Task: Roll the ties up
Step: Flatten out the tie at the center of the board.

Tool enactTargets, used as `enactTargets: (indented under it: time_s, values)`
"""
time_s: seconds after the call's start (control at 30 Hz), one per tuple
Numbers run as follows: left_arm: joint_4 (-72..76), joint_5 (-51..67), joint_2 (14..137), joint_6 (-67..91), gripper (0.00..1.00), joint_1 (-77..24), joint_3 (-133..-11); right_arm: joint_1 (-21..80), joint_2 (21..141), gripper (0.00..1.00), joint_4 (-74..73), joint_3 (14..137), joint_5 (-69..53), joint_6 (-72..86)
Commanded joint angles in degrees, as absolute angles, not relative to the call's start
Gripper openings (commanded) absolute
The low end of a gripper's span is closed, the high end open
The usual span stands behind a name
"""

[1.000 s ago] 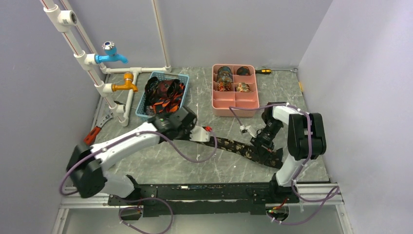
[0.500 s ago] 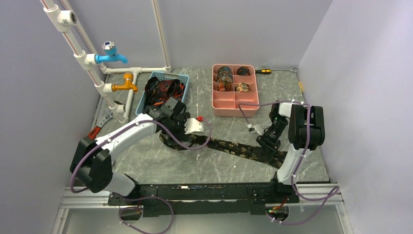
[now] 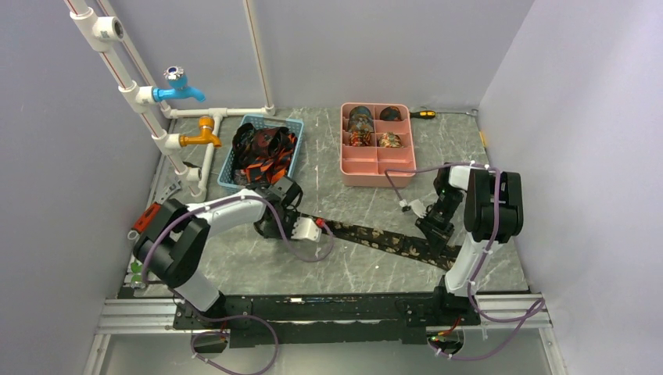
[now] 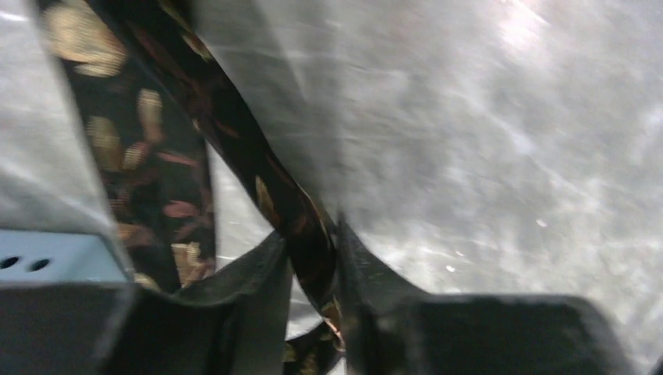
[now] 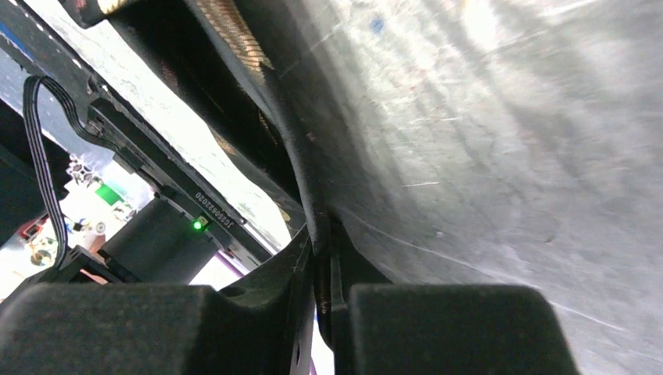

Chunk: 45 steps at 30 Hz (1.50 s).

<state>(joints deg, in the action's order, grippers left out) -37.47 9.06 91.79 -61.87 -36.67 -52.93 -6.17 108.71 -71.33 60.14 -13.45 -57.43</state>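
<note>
One patterned tie (image 3: 383,238) lies stretched across the table (image 3: 328,269), its left end pinched in the left end effector (image 3: 311,228) and its right portion pinched in the right end effector (image 3: 432,227).

Evenly lit top view, wrist views motion-blurred, glare on table (image 4: 512,35)

- tie (image 3: 381,237): black, gold-tan leaf pattern
- basket (image 3: 227,168): blue
- basket ties (image 3: 262,156): black with orange-red
- tray (image 3: 361,169): pink
- counter (image 3: 344,269): grey, white-veined marble
- taps: one blue (image 3: 178,86), one orange (image 3: 202,134)
</note>
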Motion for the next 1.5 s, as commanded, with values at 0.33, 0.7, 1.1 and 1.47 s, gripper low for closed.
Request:
enactTargets:
  time_s: [0.33,0.7,1.1,1.47]
  values:
    - [-59.9,21.6,76.5,-61.3,0.0,-36.2,-49.2,-4.5,106.2,0.14,-66.5,57.6,-10.5,-61.8]
    - [-61.1,14.3,93.8,-63.6,0.0,-25.6,-66.7,-6.2,104.7,0.43,-68.7,64.7,-8.4,-60.7]
    - [-58.3,8.9,100.8,-67.2,0.0,-20.3,-64.5,-11.1,92.4,0.51,-73.7,61.8,-10.9,-61.9]
    - [-59.3,14.9,97.1,-67.6,0.61,-17.6,-66.4,-3.3,80.1,0.73,-63.5,49.7,-12.8,-53.9]
